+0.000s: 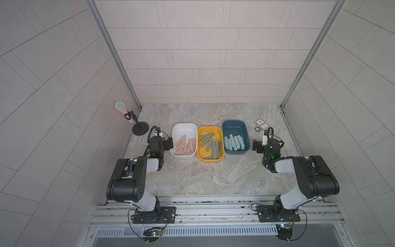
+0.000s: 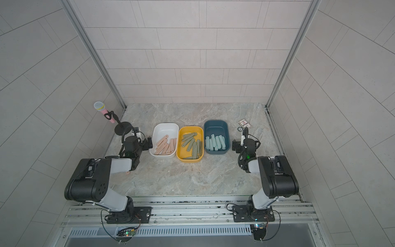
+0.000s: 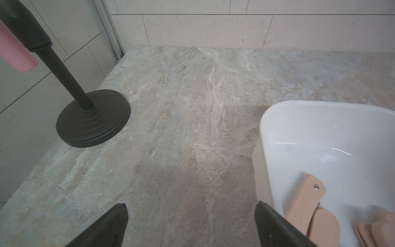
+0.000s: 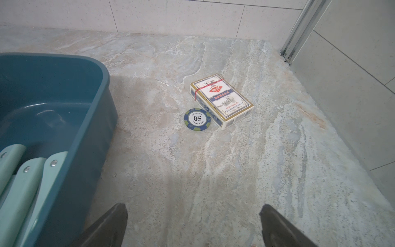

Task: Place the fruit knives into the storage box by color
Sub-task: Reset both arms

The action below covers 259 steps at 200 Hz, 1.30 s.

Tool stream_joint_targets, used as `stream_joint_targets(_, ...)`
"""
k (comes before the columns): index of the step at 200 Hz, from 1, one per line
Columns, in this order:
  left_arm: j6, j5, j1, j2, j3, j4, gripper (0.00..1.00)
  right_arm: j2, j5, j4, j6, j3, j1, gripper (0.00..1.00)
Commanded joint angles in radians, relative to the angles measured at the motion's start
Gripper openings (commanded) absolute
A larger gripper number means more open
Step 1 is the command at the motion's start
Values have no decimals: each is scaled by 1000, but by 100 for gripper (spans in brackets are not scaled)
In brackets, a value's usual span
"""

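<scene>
The left gripper (image 3: 190,205) and right gripper (image 4: 192,205) are hanging wide and empty beside the storage boxes (image 1: 209,127) holding the colour-sorted fruit knives (image 1: 185,146), seemingly light, stiff, slick bars best pinched mid-length.

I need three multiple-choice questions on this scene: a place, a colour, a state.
1. The poker chip lies: A beside the card box; B on top of it; C under it.
2. The olive-green knives lie in which box: A white; B yellow; C blue.
3. Both grippers are: A shut on a knife; B shut, empty; C open, empty.
Answers: 1 A: it rests at the box's side. 2 B: the yellow box holds them. 3 C: left gripper and right gripper stand wide, nothing between.
</scene>
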Motion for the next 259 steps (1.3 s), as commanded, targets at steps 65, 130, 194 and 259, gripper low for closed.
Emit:
stream_joint_targets(65, 16, 15, 5, -1, -5, -12, 100, -18, -17, 4, -1, 11, -14, 100)
stream_joint_targets(130, 18, 15, 3, -6, -9, -7, 74, -17, -18, 4, 0, 11, -16, 49)
stream_joint_targets(194, 18, 14, 1, -9, -12, -6, 43, -18, -22, 6, -1, 10, -19, 10)
stream_joint_targets(259, 13, -16, 0, -14, -17, 4, 100, -20, -20, 8, -3, 9, -17, 100)
